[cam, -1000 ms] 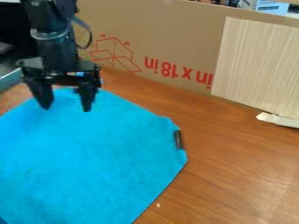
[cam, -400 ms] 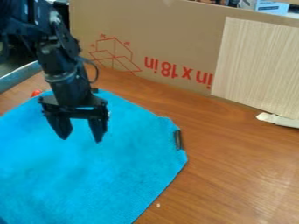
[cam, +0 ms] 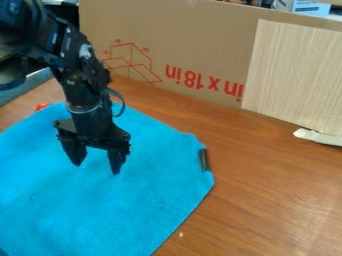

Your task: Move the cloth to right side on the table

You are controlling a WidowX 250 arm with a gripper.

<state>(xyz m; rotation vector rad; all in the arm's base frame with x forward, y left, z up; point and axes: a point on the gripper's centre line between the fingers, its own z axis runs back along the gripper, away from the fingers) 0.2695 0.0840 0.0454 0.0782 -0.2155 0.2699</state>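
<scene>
The black gripper (cam: 97, 169) hangs over the upper middle part of the blue cloth, its two fingers spread apart with nothing between them. Spread flat, the cloth (cam: 100, 205) covers the left and lower-left part of the wooden table (cam: 267, 190). Whether the fingertips touch the fabric I cannot tell. A dark object (cam: 204, 160) lies at the cloth's right edge.
A cardboard panel (cam: 200, 50) stands along the back, with a light wood-grain board (cam: 294, 75) against it at the right. A whitish strip (cam: 319, 137) lies below that board. Near the cloth's upper left edge is a small red object (cam: 41, 106).
From the cloth's upper edge, the gripper has moved down the view and somewhat right, over the cloth. Its fingers remain apart, and the cloth lies as before.
</scene>
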